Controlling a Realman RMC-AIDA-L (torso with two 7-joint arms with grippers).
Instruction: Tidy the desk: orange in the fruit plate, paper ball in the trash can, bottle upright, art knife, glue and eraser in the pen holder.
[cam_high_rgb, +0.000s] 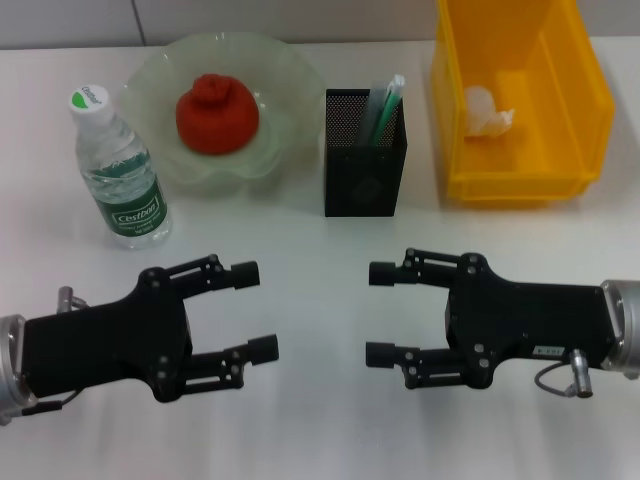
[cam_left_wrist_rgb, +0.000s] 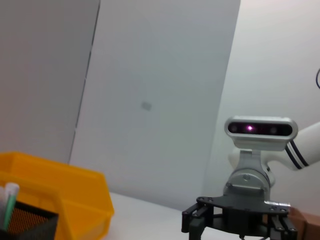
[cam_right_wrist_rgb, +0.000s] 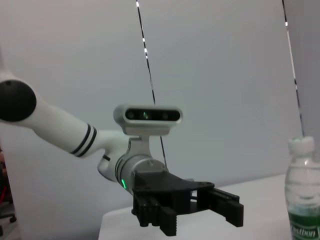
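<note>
The orange (cam_high_rgb: 217, 112) lies in the pale green fruit plate (cam_high_rgb: 283, 75) at the back. The clear bottle (cam_high_rgb: 118, 170) stands upright at the back left; it also shows in the right wrist view (cam_right_wrist_rgb: 303, 195). The black mesh pen holder (cam_high_rgb: 364, 165) holds a green-white item (cam_high_rgb: 385, 108); it also shows in the left wrist view (cam_left_wrist_rgb: 27, 225). The white paper ball (cam_high_rgb: 487, 110) lies in the yellow bin (cam_high_rgb: 585, 90). My left gripper (cam_high_rgb: 255, 311) and right gripper (cam_high_rgb: 378, 313) are both open and empty, low over the front of the table, fingertips facing each other.
The yellow bin shows in the left wrist view (cam_left_wrist_rgb: 75, 200) beside the pen holder. The right gripper (cam_left_wrist_rgb: 235, 222) shows in the left wrist view, and the left gripper (cam_right_wrist_rgb: 205, 212) in the right wrist view. White tabletop (cam_high_rgb: 310, 250) lies between grippers and objects.
</note>
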